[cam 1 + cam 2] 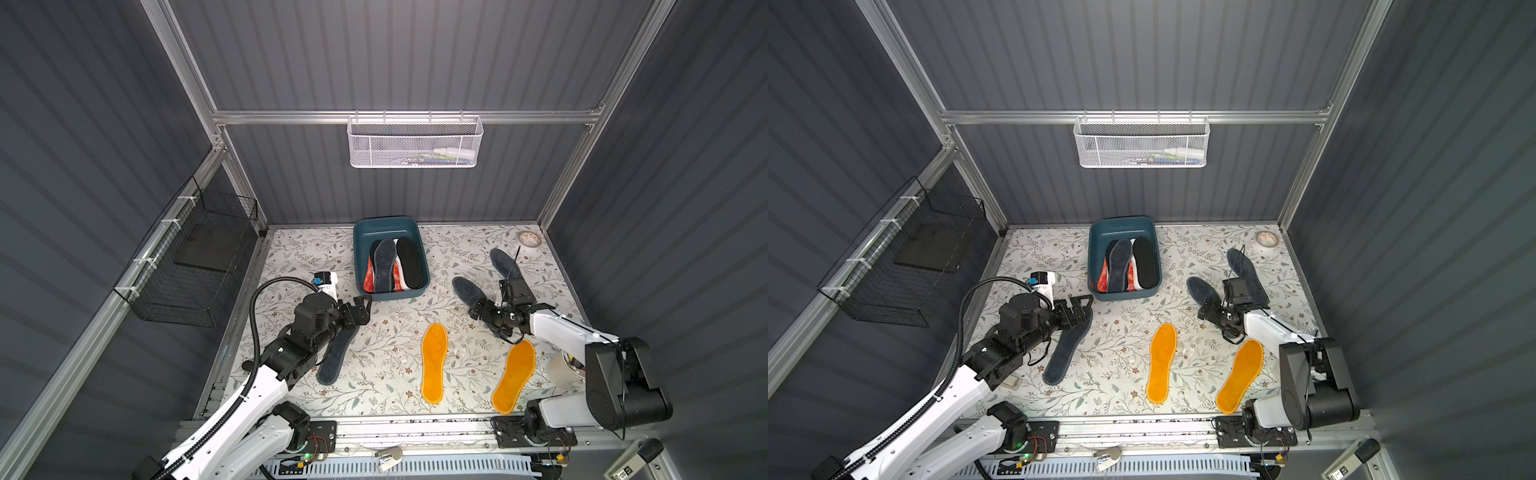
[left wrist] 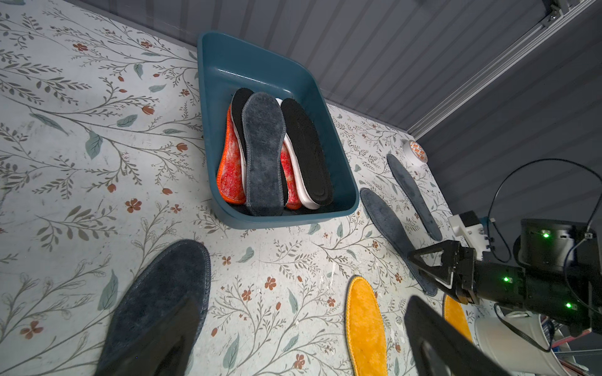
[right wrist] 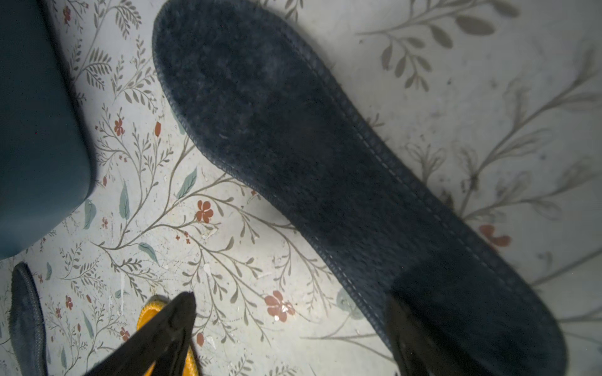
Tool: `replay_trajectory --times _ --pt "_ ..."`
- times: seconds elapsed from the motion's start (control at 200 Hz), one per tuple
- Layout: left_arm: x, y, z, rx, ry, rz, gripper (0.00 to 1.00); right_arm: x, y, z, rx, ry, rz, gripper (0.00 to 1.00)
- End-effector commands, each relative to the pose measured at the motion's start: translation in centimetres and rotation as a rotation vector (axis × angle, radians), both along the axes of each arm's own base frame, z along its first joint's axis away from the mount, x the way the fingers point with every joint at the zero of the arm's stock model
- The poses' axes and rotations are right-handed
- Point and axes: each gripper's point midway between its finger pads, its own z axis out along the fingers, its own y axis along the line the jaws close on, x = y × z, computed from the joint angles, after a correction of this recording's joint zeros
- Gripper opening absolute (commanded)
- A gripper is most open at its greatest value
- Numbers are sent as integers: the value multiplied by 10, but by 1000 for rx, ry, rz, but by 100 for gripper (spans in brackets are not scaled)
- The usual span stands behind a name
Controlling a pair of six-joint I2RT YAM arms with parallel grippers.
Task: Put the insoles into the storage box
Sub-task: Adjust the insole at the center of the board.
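The storage box (image 1: pixel 384 228) sits mid back edge of the counter (image 1: pixel 291 257) with insoles (image 1: pixel 384 266) piled inside, while left gripper (image 1: pixel 363 311) and right gripper (image 3: pixel 291 294) each hang wide open and empty over a fuzzy dark insole (image 1: pixel 334 359) (image 3: pixel 293 146), lined up to grab I'd guess.

teal storage box (image 1: pixel 386 230), orange-yellow insoles (image 1: pixel 434 362), floral table (image 1: pixel 293 257)

Both arms carried white moulded link shells (image 1: pixel 266 390) and black cylindrical joint housings (image 1: pixel 623 386). A black corrugated cable conduit (image 1: pixel 252 328) ran along the left arm (image 1: pixel 291 353); thin black wires (image 2: pixel 540 160) ran along the right arm (image 1: pixel 557 328). Green indicator lights (image 2: pixel 545 234) were lit on the right wrist.
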Motion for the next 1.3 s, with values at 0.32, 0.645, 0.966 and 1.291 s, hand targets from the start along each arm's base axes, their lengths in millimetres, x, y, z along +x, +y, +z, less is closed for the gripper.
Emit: replay_trajectory --times 0.32,0.645,0.966,1.291 --pt "2 -4 6 -32 -11 -12 100 -1 67 23 145 -35 110 91" --pt "0 -3 7 -30 -14 -14 100 26 11 38 -113 -62 71 75" --pt "-3 0 8 -33 -16 -10 100 67 -26 23 -168 -15 41 62" --pt "-3 1 7 -30 -15 -5 100 84 -15 13 -90 -7 73 61"
